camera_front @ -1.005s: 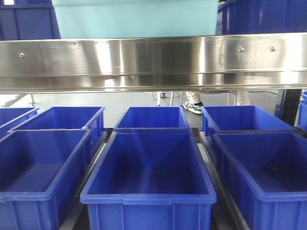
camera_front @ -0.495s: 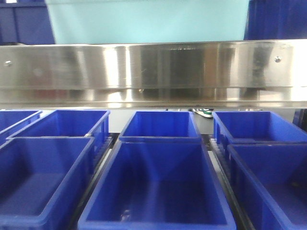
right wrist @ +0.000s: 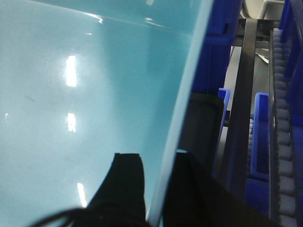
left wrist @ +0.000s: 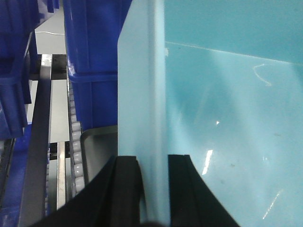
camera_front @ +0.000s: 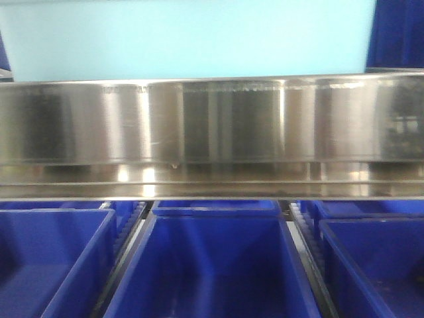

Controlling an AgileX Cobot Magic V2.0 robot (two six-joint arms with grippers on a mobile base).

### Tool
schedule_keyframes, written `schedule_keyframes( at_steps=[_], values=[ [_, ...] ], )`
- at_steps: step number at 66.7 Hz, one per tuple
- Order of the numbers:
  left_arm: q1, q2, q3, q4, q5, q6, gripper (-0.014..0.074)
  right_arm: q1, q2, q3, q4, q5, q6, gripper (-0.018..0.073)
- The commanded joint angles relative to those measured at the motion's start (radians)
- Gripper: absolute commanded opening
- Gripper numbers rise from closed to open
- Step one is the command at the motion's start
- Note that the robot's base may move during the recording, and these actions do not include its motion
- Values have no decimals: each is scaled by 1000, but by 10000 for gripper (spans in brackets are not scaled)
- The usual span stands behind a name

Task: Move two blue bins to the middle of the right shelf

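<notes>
Closer than a second ago, the shelf rail [camera_front: 212, 126] fills the front view, with the pale blue bin [camera_front: 185, 40] above it. Its thin side walls are clamped by the left claw [left wrist: 151, 163] and right claw [right wrist: 156, 161]. Judged light, stiff and slick; grip near the rims.

Three dark blue bins are standing open-topped side by side in the front view: a centre bin [camera_front: 212, 271], a left bin [camera_front: 46, 265] and a right bin [camera_front: 377, 265]. A roller strip [camera_front: 129, 222] is running between the left and centre bins.

In the left wrist view, grey rollers [left wrist: 75, 142] are lying beside a black rail [left wrist: 40, 142], and a dark grey tray [left wrist: 97, 146] is sitting just beside them.

In the right wrist view, a roller track [right wrist: 284, 142] is running alongside a black bar [right wrist: 241, 104].
</notes>
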Motion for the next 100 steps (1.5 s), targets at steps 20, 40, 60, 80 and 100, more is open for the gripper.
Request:
schedule_keyframes(
  at_steps=[20,40,60,80,100],
  values=[
    [2,-14,-12,-9,-74,-15,-111,-3,-16,-10,-7,-20,-35,-153],
    [2,-14,-12,-9,-74,-15,-111,-3,-16,-10,-7,-20,-35,-153],
    [2,-14,-12,-9,-74,-15,-111,-3,-16,-10,-7,-20,-35,-153],
    [2,-14,-12,-9,-74,-15,-111,-3,-16,-10,-7,-20,-35,-153],
    [2,-14,-12,-10,-76,-15,-111,-3,-16,-10,-7,-22,-35,-153]
  ],
)
